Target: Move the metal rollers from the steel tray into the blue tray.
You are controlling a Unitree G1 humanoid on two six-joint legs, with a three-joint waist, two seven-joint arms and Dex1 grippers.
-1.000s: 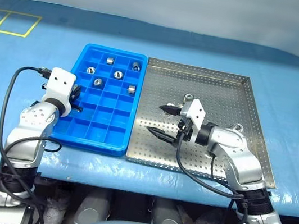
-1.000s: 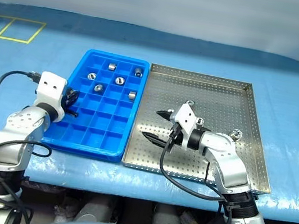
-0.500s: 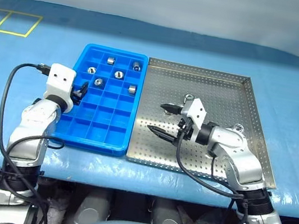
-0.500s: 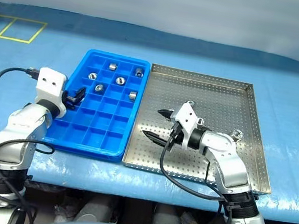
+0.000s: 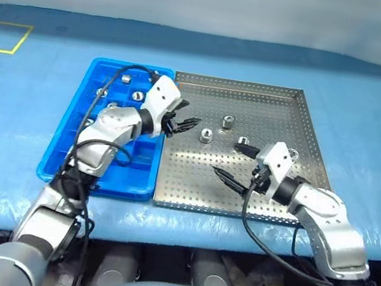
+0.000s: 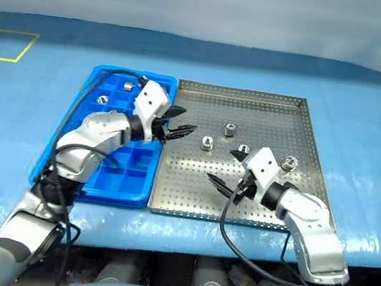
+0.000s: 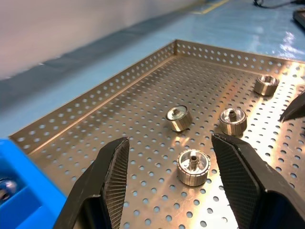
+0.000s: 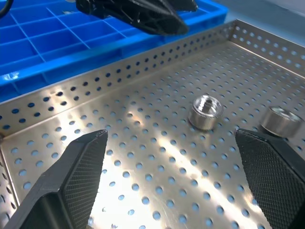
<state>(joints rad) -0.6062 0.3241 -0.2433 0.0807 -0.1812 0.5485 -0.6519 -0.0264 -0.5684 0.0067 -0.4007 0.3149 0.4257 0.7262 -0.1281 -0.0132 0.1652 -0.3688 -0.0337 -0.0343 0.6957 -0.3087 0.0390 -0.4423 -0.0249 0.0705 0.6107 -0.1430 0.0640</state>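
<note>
A blue-covered tabletop (image 5: 367,127) carries two trays set side by side, their long edges touching. The steel tray (image 5: 282,114), perforated and low-rimmed, lies at the 3 o'clock side of the blue tray (image 5: 61,159), a plastic grid of small square cells.

The left claw (image 5: 183,124) reaches across the blue tray's far 3 o'clock corner and over the steel tray's near edge, its two black fingers (image 7: 114,176) parted and holding nothing. In the left wrist view one roller (image 7: 193,167) sits on the perforated floor between those fingers, untouched. The right claw (image 5: 233,160) hangs above the middle of the steel tray toward 5 o'clock, its fingers (image 8: 78,167) spread wide and empty.

Four metal rollers (image 6: 230,129) rest on the steel tray: one toward 12 o'clock of centre, a second (image 6: 207,143) just at 3 o'clock of the left claw, a third (image 6: 243,150) near the right claw's upper finger, and a fourth (image 6: 290,162) toward the 3 o'clock rim. More rollers (image 6: 128,86) lie in cells at the 12 o'clock end of the blue tray, partly hidden by the left arm.
</note>
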